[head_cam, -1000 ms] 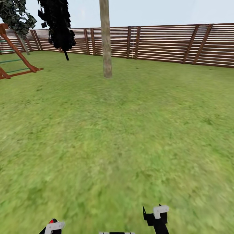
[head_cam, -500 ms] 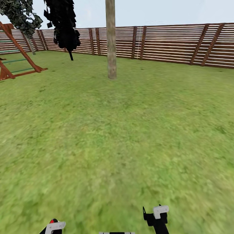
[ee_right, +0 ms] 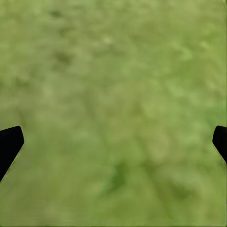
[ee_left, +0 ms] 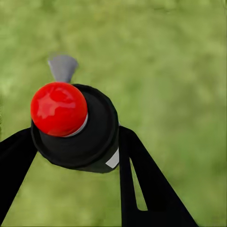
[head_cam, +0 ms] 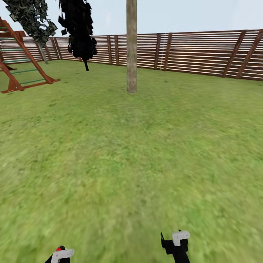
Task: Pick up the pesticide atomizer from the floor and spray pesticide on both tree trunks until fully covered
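Outdoor setting: a fenced backyard garden, simulator render. Grass lawn (head_cam: 120, 153) runs out to a brown fence of horizontal wooden slats (head_cam: 204, 53); a bare tree trunk (head_cam: 131, 47) stands mid-lawn, with a black cypress-like tree (head_cam: 78, 31) further back. A wooden play frame with green rungs (head_cam: 22, 62) at far left suggests a home yard.

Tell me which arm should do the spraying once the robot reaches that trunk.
Left. Its gripper is shut on the pesticide atomizer, red cap showing. The right gripper is open over grass, holding nothing. The tree trunk stands ahead.
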